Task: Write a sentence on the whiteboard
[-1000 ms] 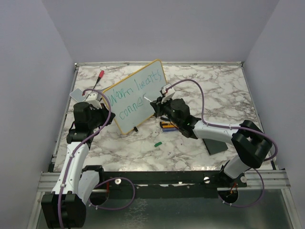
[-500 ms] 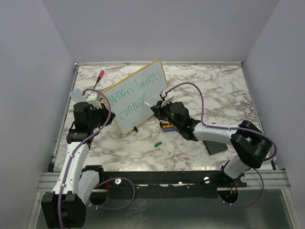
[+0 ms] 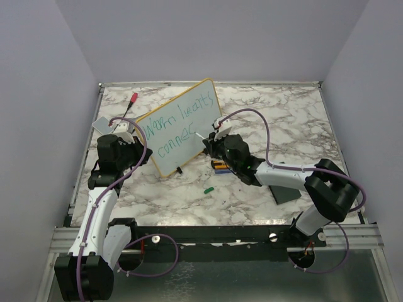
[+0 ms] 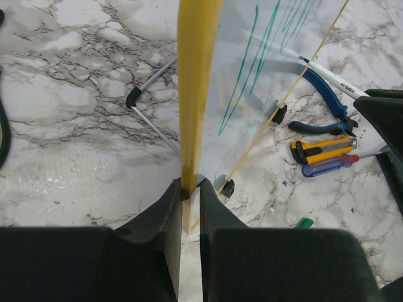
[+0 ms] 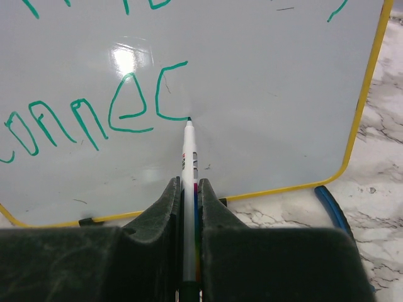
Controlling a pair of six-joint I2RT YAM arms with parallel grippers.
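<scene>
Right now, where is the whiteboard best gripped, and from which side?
Grip the whiteboard by its yellow frame, edge-on from the left, as the left gripper does. The frame is thin and fits between the jaws; the face must stay free for the marker in the right gripper.

R gripper (image 5: 189,187) w/ marker (image 5: 188,151) slid a bit right + nearer along whiteboard (image 5: 271,94). One more letter went onto the sentence (image 3: 176,141): lower line was "conne", became "connec". Marker tip ended at bottom end of new c.
</scene>
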